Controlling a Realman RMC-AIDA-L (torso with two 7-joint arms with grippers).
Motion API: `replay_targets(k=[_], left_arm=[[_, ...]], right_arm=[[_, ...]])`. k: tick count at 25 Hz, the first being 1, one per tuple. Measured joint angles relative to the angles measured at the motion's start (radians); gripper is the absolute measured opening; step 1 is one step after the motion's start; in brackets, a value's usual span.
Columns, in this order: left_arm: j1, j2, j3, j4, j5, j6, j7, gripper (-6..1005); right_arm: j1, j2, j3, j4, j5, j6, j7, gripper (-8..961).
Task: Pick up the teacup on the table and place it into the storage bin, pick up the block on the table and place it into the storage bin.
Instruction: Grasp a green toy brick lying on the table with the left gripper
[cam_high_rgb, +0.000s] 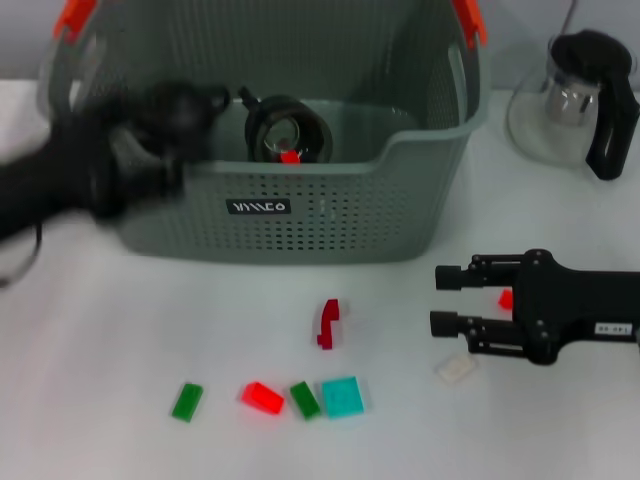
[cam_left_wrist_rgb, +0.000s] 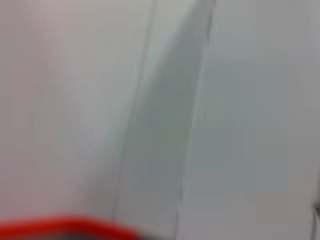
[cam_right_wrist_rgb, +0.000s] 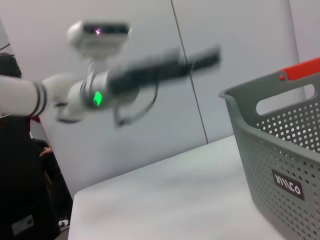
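Your right gripper (cam_high_rgb: 447, 297) sits low over the table (cam_high_rgb: 120, 330), in front of the storage bin (cam_high_rgb: 300, 215) and off toward its right corner, with its two fingers spread apart and nothing between them. Just beside those fingers a small pale block (cam_high_rgb: 456, 367) lies on the table, and a red piece (cam_high_rgb: 506, 298) shows right against the gripper body. Farther out in front of the bin you have a dark red block (cam_high_rgb: 327, 323), then a row of a green block (cam_high_rgb: 186, 401), a bright red block (cam_high_rgb: 262, 397), another green block (cam_high_rgb: 305, 400) and a teal block (cam_high_rgb: 342, 396). The teacup (cam_high_rgb: 285, 130) lies inside the bin. Your left gripper (cam_high_rgb: 185, 110) is blurred at the bin's left front corner; I cannot tell how its fingers stand. A glass teapot (cam_high_rgb: 575, 100) stands to the right of the bin.
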Motion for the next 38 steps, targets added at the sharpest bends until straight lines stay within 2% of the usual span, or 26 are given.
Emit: replay_targets(k=[4,8,9,12,15,22,38], left_arm=[[0.069,-0.013,-0.006,-0.036,0.180,0.019,0.191,823],[0.077,-0.013,-0.045,-0.117,0.398,0.010,0.326,820],[0.081,-0.013,-0.056,-0.166,0.491,-0.013,0.450,819],[0.088,-0.013,-0.070,-0.202,0.542,-0.037,0.552,817],[0.101,-0.014,-0.103,-0.236,0.569,-0.086,0.663,814],[0.105,-0.010,-0.111,-0.272,0.619,-0.206,0.685,808],[0.131,-0.007,-0.134,-0.261,0.622,-0.276,0.690,794]], right_arm=[[0.003,-0.001,0.000,-0.001,0.000,0.000,0.006,592],[0.003,-0.001,0.000,-0.001,-0.001,0.001,0.013,592],[0.004,-0.001,0.000,-0.002,-0.003,0.003,0.015,592],[0.004,-0.004,0.000,-0.003,-0.003,0.010,0.027,592],[0.004,-0.007,0.000,-0.003,-0.001,0.014,0.036,592],[0.003,-0.009,0.000,-0.003,-0.001,0.014,0.040,593],[-0.001,-0.009,0.000,-0.003,-0.005,0.014,0.042,593]])
